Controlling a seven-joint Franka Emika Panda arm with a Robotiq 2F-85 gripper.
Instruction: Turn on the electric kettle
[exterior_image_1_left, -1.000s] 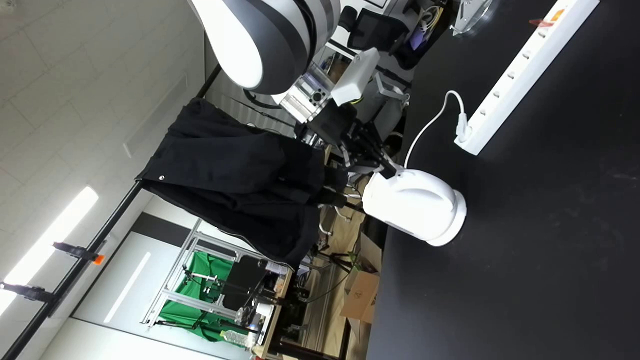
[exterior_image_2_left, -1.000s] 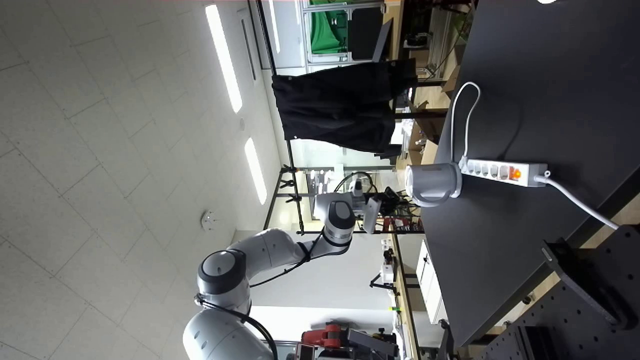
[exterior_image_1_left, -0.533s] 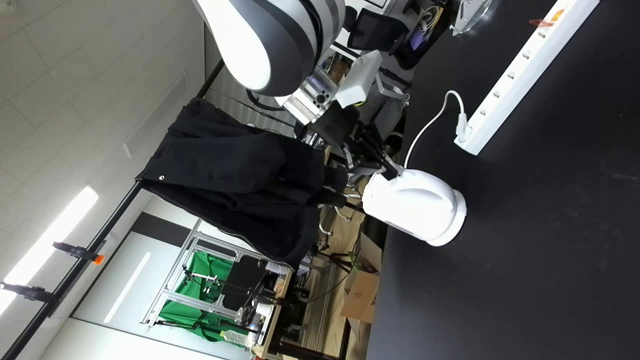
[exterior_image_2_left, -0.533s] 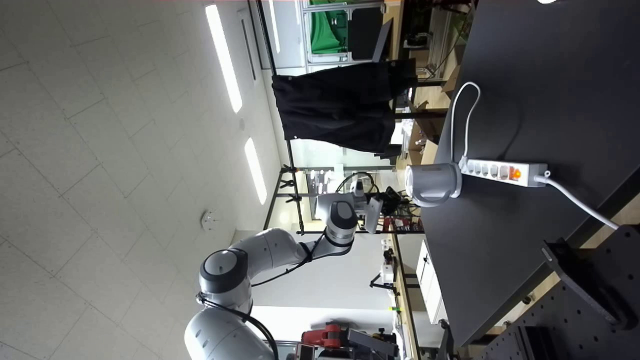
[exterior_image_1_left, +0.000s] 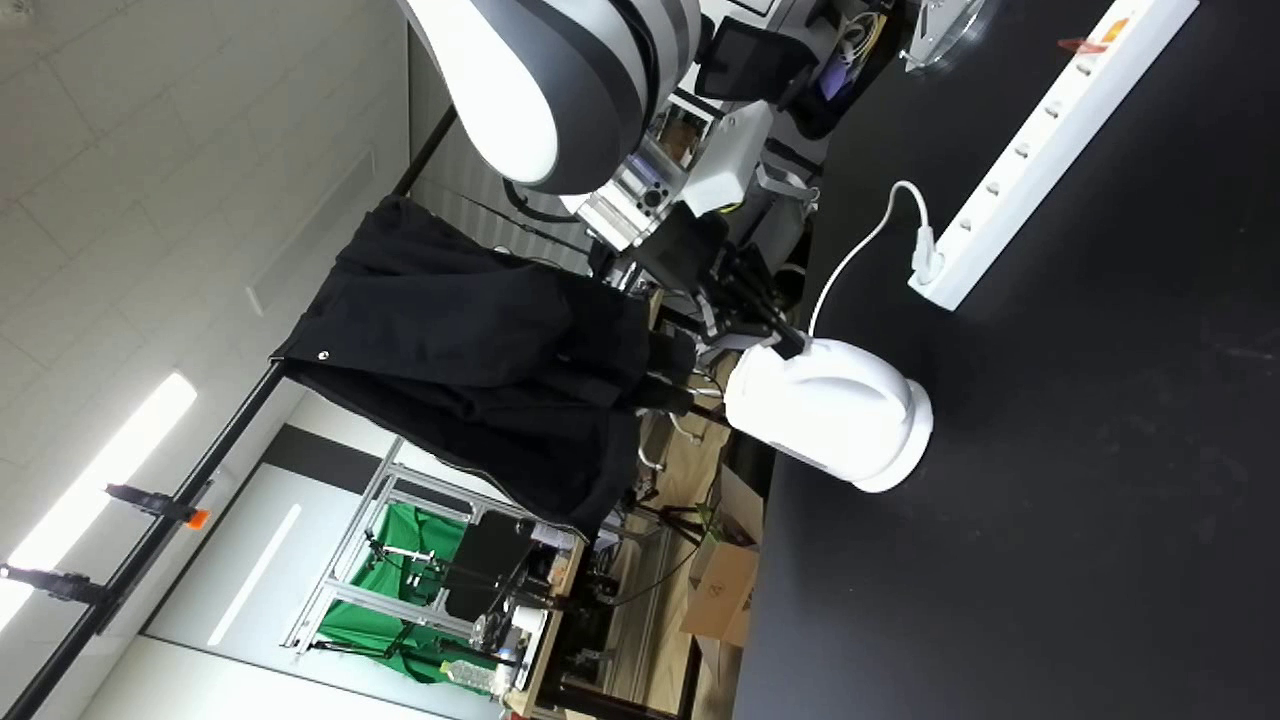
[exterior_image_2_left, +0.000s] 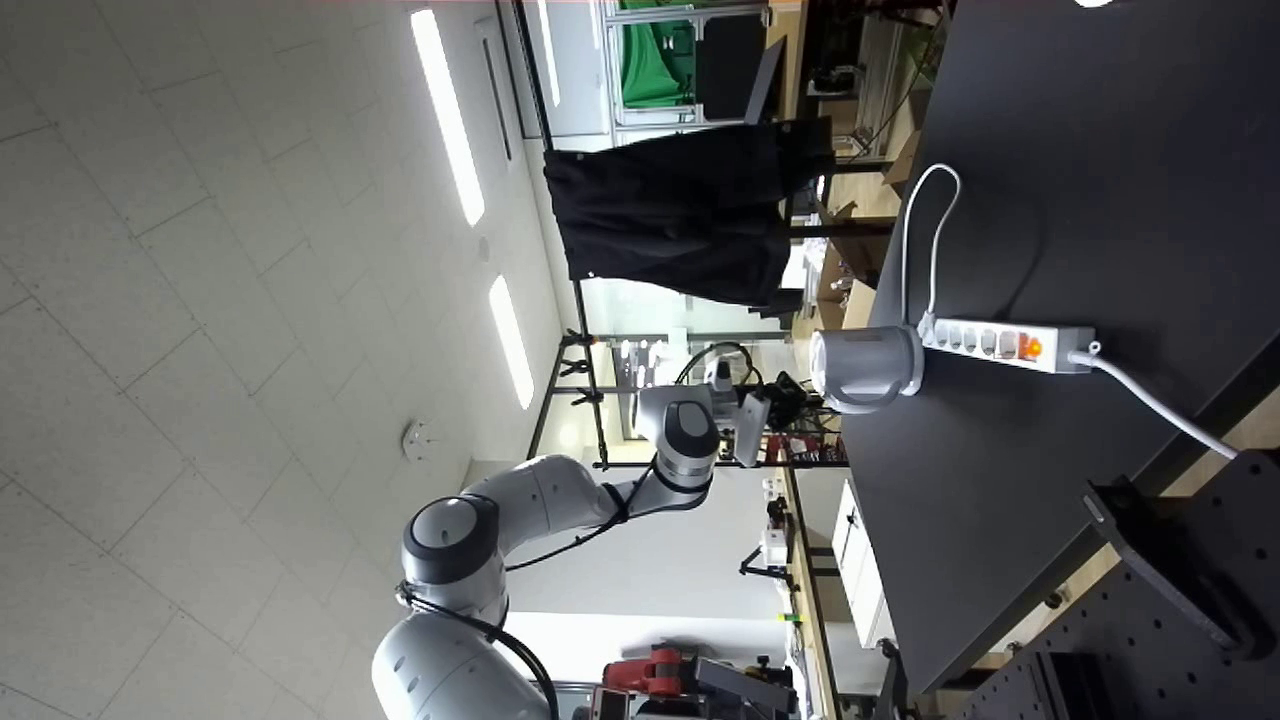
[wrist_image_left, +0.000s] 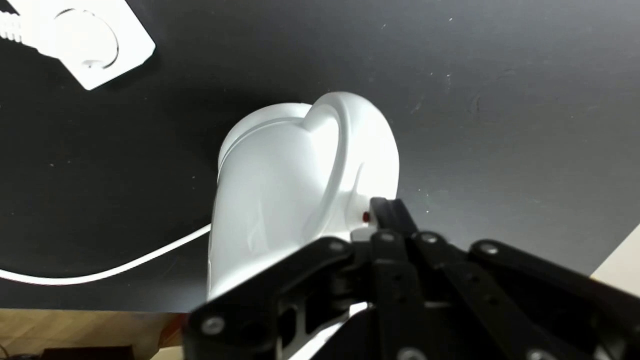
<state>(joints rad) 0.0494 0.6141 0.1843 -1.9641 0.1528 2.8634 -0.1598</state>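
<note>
Count: Panda (exterior_image_2_left: 540, 500), 1; fingers (wrist_image_left: 385, 216), 2; kettle (exterior_image_1_left: 825, 415), 1; kettle cord (wrist_image_left: 50, 281), 1; strip (exterior_image_2_left: 1000, 342), 1; strip cord (exterior_image_2_left: 1150, 399), 1; black desk (exterior_image_1_left: 1000, 560), 1.

No legible lettering or numbers; a mark (exterior_image_1_left: 714, 590) on a cardboard box (exterior_image_1_left: 724, 606), unreadably small.

The electric kettle (exterior_image_1_left: 825, 420) stands on the desk (exterior_image_1_left: 1050, 520) near its edge. Near it, but apart, lies the power strip (exterior_image_1_left: 1043, 150), one end toward the kettle, the rest leading away. A cord (wrist_image_left: 60, 281) shows on the kettle's side opposite its handle (wrist_image_left: 372, 145) and ends at a plug (exterior_image_1_left: 926, 255) in that closer end. The end effector (wrist_image_left: 391, 205) is at the kettle's top, beside the handle's upper end; touching or not cannot be told. In both exterior views a garment (exterior_image_1_left: 470, 320) hangs behind the kettle, past the desk's edge.
</note>
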